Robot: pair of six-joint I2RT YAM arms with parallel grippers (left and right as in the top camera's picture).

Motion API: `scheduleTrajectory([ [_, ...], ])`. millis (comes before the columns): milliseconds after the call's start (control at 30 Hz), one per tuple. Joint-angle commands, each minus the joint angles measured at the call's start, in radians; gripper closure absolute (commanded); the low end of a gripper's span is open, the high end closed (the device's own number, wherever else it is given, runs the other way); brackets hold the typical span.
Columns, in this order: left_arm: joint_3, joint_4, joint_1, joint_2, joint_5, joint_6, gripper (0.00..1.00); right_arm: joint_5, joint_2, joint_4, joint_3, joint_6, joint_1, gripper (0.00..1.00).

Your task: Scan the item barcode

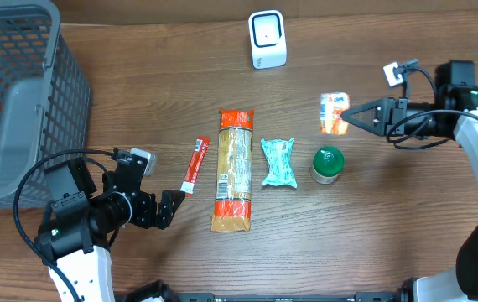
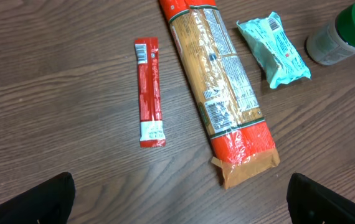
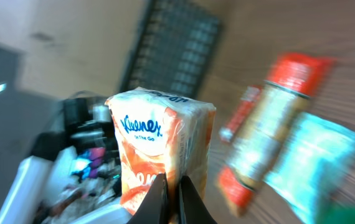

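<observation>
Pinching a soft, boxy, plastic-wrapped tissue pack [image 3: 159, 149], right gripper [image 3: 172, 190] fingers nearly meet; left gripper [image 2: 180, 199] fingers spread wide.

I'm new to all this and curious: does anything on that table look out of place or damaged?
Nothing looks spilled or broken. The white container stands apart from the row, as does the tissue pack, pinched by the right claw. The red stick lies slightly slanted beside the pasta.
</observation>
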Motion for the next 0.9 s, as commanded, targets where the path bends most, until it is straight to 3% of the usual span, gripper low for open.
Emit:
scheduleTrajectory([
  [0, 0.014, 0.001, 0.008, 0.003, -0.006, 0.019, 0.00, -0.151, -0.024, 0.037, 0.021, 0.049, 0.033, 0.96],
  [167, 0.014, 0.001, 0.008, 0.003, -0.017, 0.019, 0.00, -0.151, -0.024, 0.066, 0.021, 0.123, 0.064, 0.96],
  [867, 0.014, 0.001, 0.008, 0.003, -0.021, 0.019, 0.00, -0.101, -0.024, 0.090, 0.019, 0.121, 0.106, 0.96],
])
